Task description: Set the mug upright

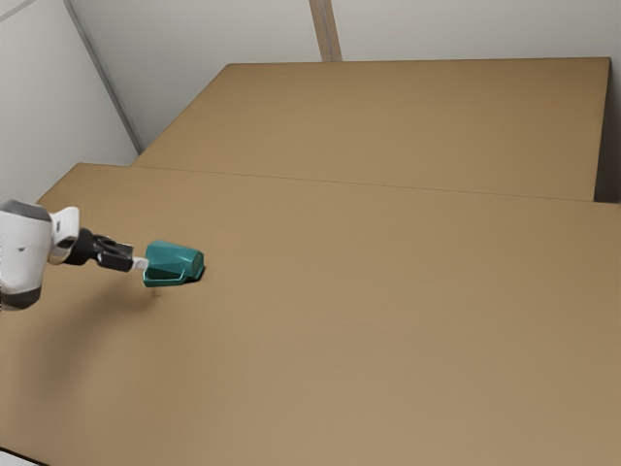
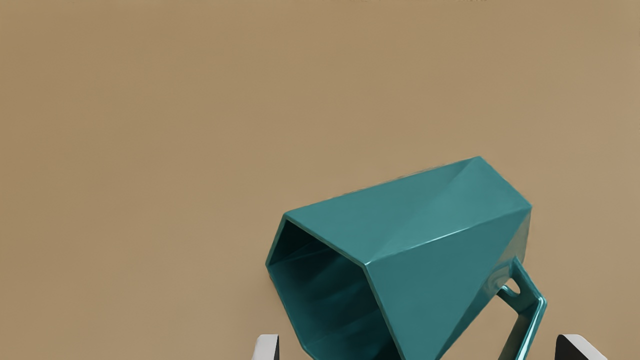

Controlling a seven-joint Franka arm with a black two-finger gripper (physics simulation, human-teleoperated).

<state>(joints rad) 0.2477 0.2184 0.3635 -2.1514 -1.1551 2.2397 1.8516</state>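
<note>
Claw: my claw is beside the mug, with its two fingers standing wide apart. The tips are pale, with dark inner faces. It is not closed on the mug; whether one tip touches the mug, I cannot tell.
Arm: the arm comes in at the exterior view's left, white and rounded, with dark grey parts; the part carrying the fingers is black.
Mug: it lies on its side on the tabletop, in the exterior view's left part. It is teal, with a smooth, glossy skin and thin bright lines along the edges.
Mug body: the walls are made from flat faces that meet in sharp corners, so the form is like a prism. The mouth is angular too, with a thin rim, and the inside goes to a very dark teal.
Handle: the handle has the same teal and the same shine. It is bent in straight pieces, and through its small rounded gap I see a light patch.
Tabletop: brown like light wood or cardboard, quite matt and even, with a soft shadow beneath the arm.
Far panel: behind a thin seam there is another flat brown surface, with a dark side face at the exterior view's right.
Wall: farthest is the pale grey wall, plain, crossed by a brown strip.
</note>
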